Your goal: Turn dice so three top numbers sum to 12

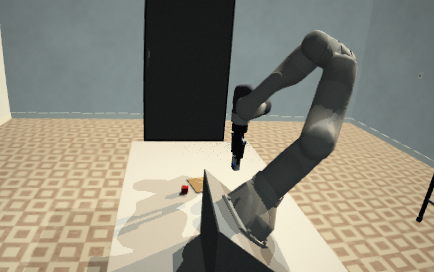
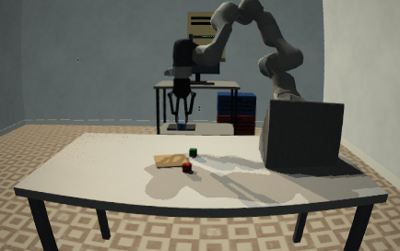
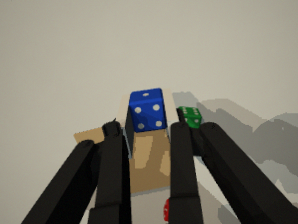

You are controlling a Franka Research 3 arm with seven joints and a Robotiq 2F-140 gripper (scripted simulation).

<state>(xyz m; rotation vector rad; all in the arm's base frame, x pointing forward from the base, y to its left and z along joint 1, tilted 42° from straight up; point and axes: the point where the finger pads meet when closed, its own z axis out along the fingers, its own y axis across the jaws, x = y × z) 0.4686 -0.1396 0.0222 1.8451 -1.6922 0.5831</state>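
A blue die [image 3: 148, 110] with white pips sits between the fingertips of the black pincer [image 3: 148, 131], which hangs from a grey arm [image 1: 320, 95]. On the off-white counter [image 2: 106, 161] lie a tan mat [image 2: 170, 160], a red die [image 2: 186, 167] and a green die [image 2: 193, 151], beside a dark grey box [image 2: 301, 136]. The floor [image 1: 60, 170] shows a tan and cream pattern of squares, the walls [image 1: 75, 55] are grey-blue, and behind the counter stands a black panel [image 1: 189, 70].
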